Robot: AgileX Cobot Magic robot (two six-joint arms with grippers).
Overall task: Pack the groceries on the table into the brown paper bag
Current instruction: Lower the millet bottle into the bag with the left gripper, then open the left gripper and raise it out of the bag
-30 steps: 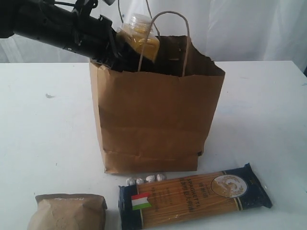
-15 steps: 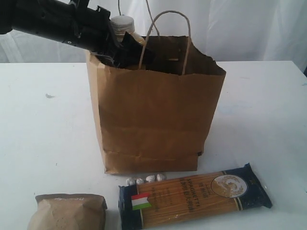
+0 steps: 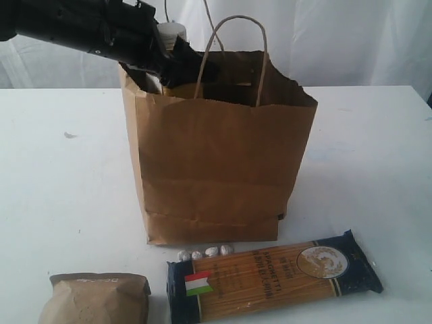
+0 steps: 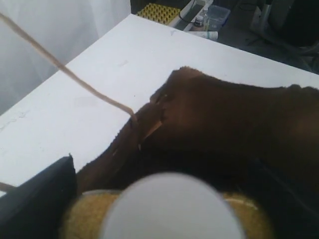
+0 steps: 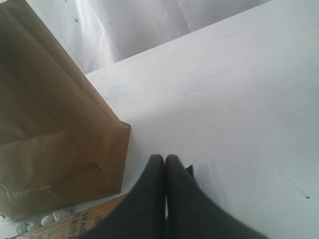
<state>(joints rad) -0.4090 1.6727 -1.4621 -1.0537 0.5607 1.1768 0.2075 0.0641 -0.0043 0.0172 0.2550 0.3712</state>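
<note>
Creased white cloth (image 3: 351,40) hangs behind under soft even light

Small white lumps (image 3: 204,253); white curtain (image 3: 351,40) behind

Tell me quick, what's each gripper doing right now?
Left gripper: around the yellow-grain bottle at the brown paper bag's mouth; whether it grips cannot be told.
Right gripper: closed, holding nothing.

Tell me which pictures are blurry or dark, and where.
Left wrist view: the yellow-grain bottle sits so near the lens that its cap is a soft blob, and inside the brown paper bag it is dark. Right wrist view: the right gripper is out of focus, the table glares. Exterior view: sharpest, evenly lit.
</note>
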